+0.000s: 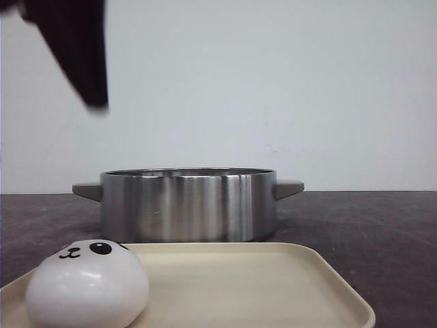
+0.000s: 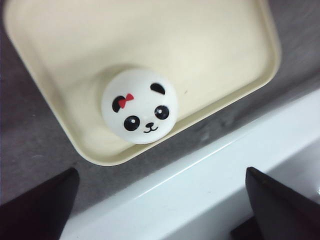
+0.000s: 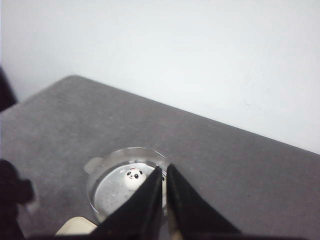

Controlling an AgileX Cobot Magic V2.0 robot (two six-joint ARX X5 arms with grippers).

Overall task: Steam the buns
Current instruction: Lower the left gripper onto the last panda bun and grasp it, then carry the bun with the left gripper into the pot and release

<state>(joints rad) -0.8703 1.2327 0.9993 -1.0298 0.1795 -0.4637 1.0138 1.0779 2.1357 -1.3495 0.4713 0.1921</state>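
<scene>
Beyond the left gripper's [image 2: 160, 205] widely parted, empty fingers [image 2: 37, 207], one panda bun with a red bow [image 2: 139, 105] sat near a corner of the cream tray [image 2: 225, 45]. Past the right gripper's [image 3: 164, 200] pressed-together fingers [image 3: 137, 210], another panda bun [image 3: 134, 177] lay inside the steel pot [image 3: 102, 192] on the grey table [image 3: 225, 170].

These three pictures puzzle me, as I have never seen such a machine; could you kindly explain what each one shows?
It is a two-armed robot. The front view looks forward over the dark table: a steel pot stands behind a cream tray carrying one panda bun. The left wrist camera looks down on that bun; the left gripper hangs above it with jaws wide apart, holding nothing. The right wrist camera sits high over the table: the right gripper has jaws together, empty, and far below another bun lies inside the pot.
</scene>
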